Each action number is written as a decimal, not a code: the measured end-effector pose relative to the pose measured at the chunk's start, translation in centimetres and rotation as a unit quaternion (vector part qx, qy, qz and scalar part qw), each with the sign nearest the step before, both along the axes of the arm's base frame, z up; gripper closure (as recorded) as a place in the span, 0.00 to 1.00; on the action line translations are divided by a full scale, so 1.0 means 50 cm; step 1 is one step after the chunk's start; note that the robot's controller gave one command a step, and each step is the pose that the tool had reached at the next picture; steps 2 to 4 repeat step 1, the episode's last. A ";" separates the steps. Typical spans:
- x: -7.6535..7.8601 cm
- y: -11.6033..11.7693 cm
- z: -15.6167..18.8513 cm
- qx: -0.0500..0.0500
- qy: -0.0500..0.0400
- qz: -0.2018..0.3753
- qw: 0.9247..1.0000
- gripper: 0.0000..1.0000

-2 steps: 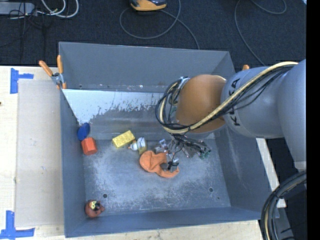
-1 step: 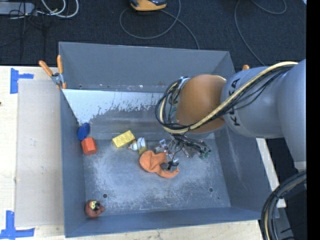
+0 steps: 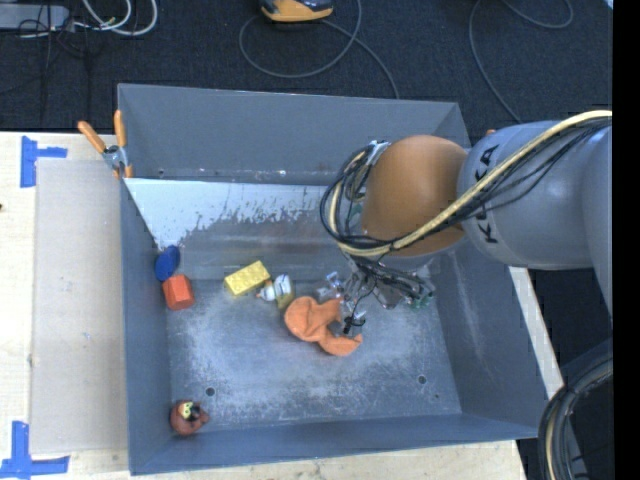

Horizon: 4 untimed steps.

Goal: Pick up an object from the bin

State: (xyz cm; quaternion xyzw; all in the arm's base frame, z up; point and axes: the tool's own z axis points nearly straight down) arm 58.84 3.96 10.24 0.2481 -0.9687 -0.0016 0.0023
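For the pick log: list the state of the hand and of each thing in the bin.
Hand: low over the orange soft thing's right edge.
Orange soft thing: crumpled, lying mid-bin.
Yellow block: lying askew.
White-yellow bit: lying beside the yellow block.
Red cube: resting flat, far left.
Blue thing: lying just behind the red cube.
Brown ball: alone, near left corner.

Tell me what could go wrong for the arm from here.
The gripper is at the right edge of the limp orange thing in the middle of the bin; a grab so near the edge might slip on lifting. The small white-and-yellow thing and the yellow block lie just left of it, so a nudge could shove them or drag one along.
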 end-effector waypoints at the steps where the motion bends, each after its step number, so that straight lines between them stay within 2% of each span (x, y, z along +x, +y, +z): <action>1: 0.001 0.035 0.446 0.000 -0.003 -0.007 1.000 1.00; 4: 0.001 0.035 0.446 0.000 -0.003 -0.007 1.000 1.00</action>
